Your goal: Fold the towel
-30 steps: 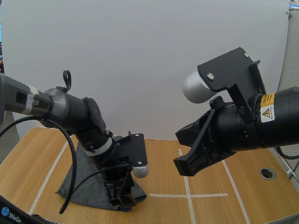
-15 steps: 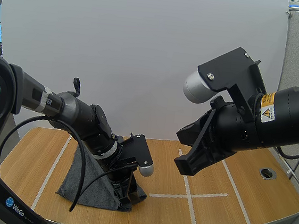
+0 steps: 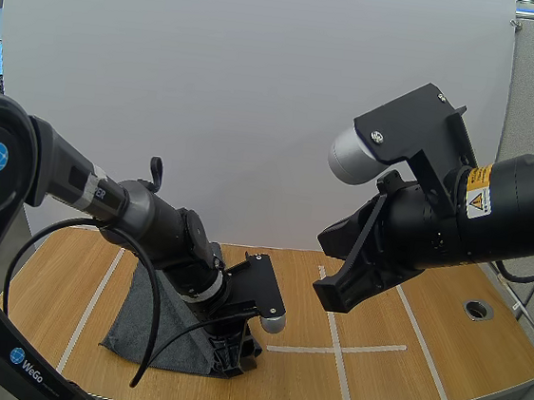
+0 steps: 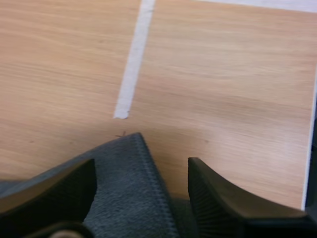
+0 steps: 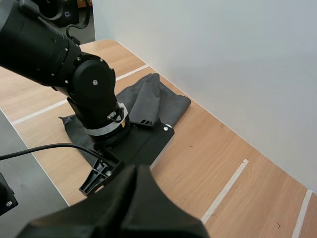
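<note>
A: Where is the towel [image 3: 153,327]?
B: It's dark grey and lies rumpled on the wooden table [image 3: 424,341], on my left side, partly under the left arm. From the right wrist camera, one part of it is lapped over on itself.
A: And the left gripper [image 4: 141,166]?
B: Down low at the towel's edge. Its jaws stand well apart, and a stitched corner of the cloth lies between the fingers [image 4: 223,203] (not clamped, since they are spread wider than the corner). Just past that corner, a white tape line [image 4: 131,74] ends on the wood.
A: The right gripper [image 5: 132,186]?
B: Raised above the table, well apart from the towel, its fingers pressed together into one dark wedge with nothing between them
</note>
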`<state>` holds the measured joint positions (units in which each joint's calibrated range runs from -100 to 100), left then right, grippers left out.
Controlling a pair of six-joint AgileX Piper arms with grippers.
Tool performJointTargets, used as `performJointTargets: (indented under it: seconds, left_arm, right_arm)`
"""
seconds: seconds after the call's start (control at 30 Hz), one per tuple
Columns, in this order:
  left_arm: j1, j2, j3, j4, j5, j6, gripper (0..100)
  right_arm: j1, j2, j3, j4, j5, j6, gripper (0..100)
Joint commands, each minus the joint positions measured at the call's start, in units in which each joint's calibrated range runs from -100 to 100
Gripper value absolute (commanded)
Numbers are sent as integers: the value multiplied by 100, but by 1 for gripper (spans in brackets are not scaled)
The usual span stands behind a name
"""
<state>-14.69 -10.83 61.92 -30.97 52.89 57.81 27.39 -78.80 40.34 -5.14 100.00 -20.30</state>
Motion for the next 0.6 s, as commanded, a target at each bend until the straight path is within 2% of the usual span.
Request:
performJointTargets:
  seconds: [0.0, 0.2, 0.33, 0.43, 0.57]
  left_arm:
    - [-89, -11, 28, 249, -558, -279, 87]
    - [-108, 50, 28, 249, -580, -322, 87]
    - [-282, 131, 68, 464, -911, -493, 87]
    - [-459, 131, 146, 930, -1361, -816, 87]
    - [-493, 131, 146, 1056, -1524, -939, 87]
  right_arm:
    - [-27, -2, 7, -60, 0, 13, 0]
    - [-27, -2, 7, -60, 0, 13, 0]
    - [-27, -2, 7, -60, 0, 13, 0]
    - [-27, -2, 7, -72, 0, 13, 0]
    - [-27, -2, 7, -72, 0, 13, 0]
